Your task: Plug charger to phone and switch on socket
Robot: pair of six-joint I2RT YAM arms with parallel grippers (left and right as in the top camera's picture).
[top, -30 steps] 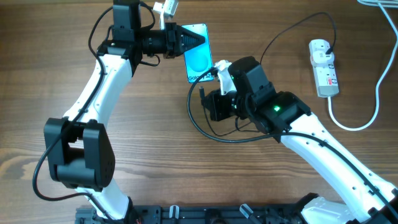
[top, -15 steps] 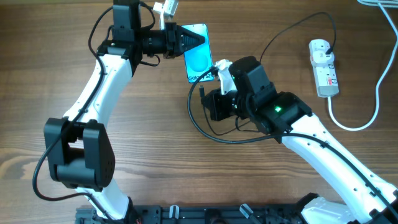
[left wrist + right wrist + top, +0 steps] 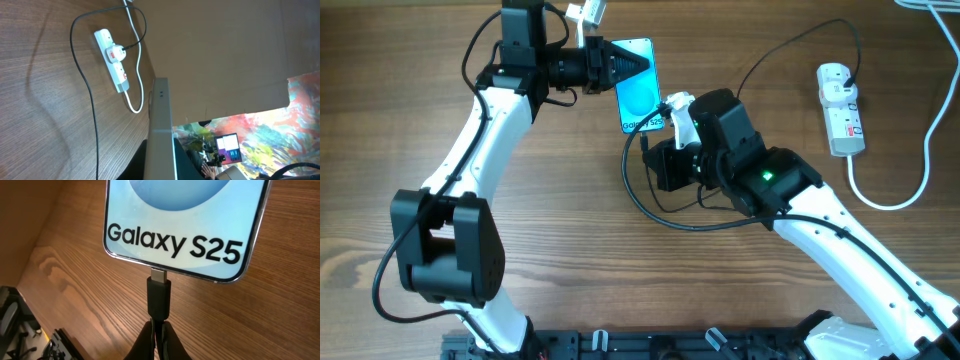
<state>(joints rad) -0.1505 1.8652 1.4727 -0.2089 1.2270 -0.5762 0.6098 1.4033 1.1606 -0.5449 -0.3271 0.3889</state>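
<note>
Phone [image 3: 185, 225] w/ "Galaxy S25" txt, charger [image 3: 158, 297] tip at port, right gripper [image 3: 157, 331] pinching it, left gripper [image 3: 630, 62] clamping phone

Phone [image 3: 640, 85]: rear centre of worktop [image 3: 620, 290]. Charger [image 3: 158, 297]: plug tip against phone's near edge. Socket [image 3: 841, 108]: far right, well apart.
</note>
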